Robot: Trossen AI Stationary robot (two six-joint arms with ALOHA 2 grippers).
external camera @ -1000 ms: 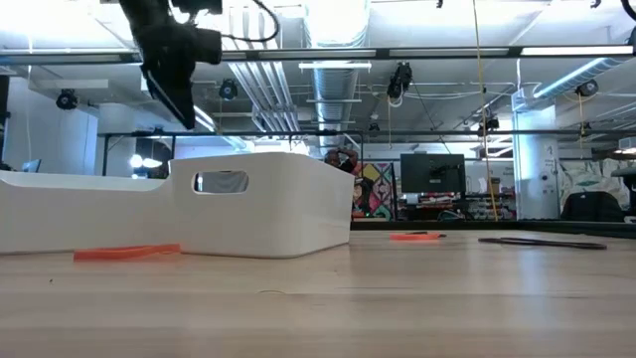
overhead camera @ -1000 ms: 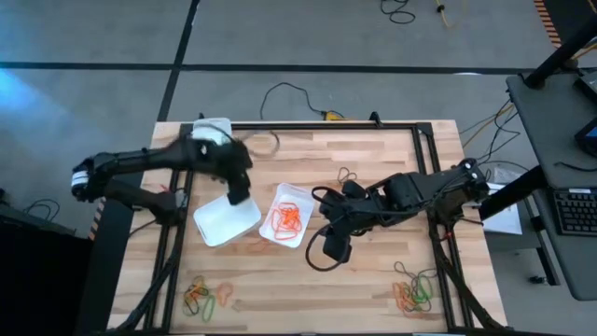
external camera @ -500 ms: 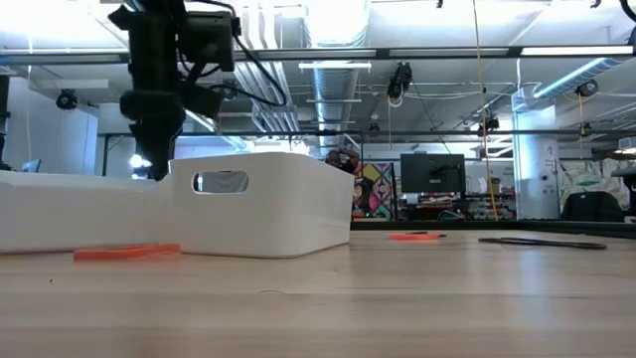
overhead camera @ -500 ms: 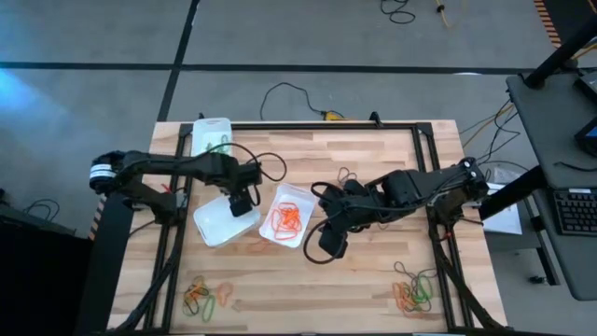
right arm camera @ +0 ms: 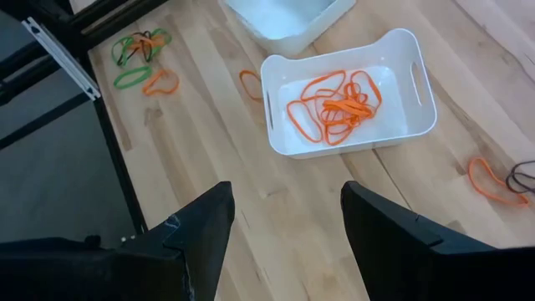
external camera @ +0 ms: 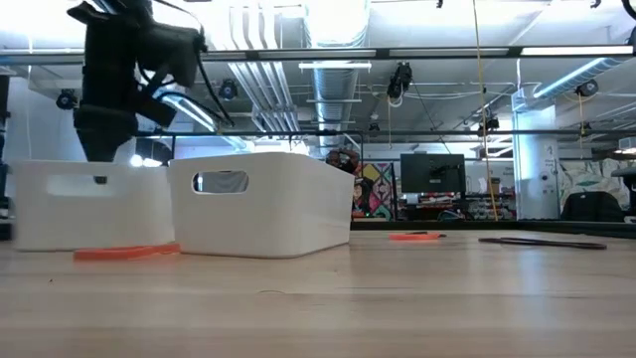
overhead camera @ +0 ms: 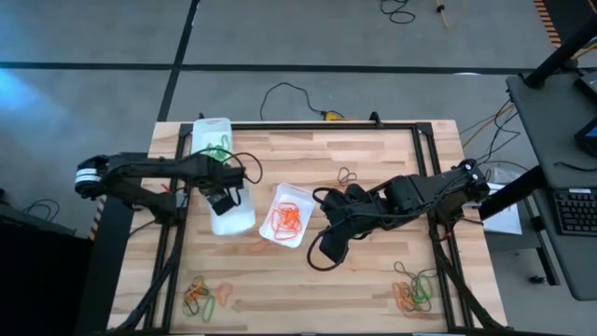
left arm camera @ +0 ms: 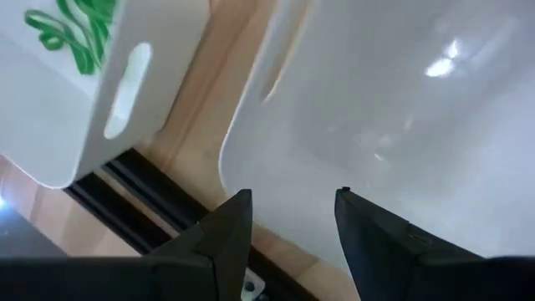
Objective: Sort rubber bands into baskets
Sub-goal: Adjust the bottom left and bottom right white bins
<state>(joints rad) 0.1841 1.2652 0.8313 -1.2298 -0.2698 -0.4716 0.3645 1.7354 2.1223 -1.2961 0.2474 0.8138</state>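
High view: we see three baskets in a loose row. The basket w/ green bands (overhead camera: 212,138) sits at the far left corner, the empty basket (overhead camera: 235,217) just nearer, and the basket w/ orange bands (overhead camera: 288,216) at table centre. Left gripper (overhead camera: 224,202) hangs over the empty one's rim. We judge it's there to shift or line it up beside the others, so each colour has a bin. Right gripper (overhead camera: 334,245) hovers near the orange basket, apart from it. Mixed piles, the left pile (overhead camera: 200,295) and right pile (overhead camera: 412,294), lie at the near corners, unsorted.

Low view: two white baskets stand side by side, an orange band (external camera: 127,253) flat on the wood in front. A dark arm comes down behind the left-hand basket (external camera: 87,204).

Left wrist view: fingers (left arm camera: 227,230) stand apart, nothing between them, empty basket wall right ahead, green-band basket beyond.

Right wrist view: jaws spread, holding nothing, aimed at bare table (right arm camera: 276,217) short of the orange basket. We read it as waiting. Stray bands (right arm camera: 143,46) lie further off.
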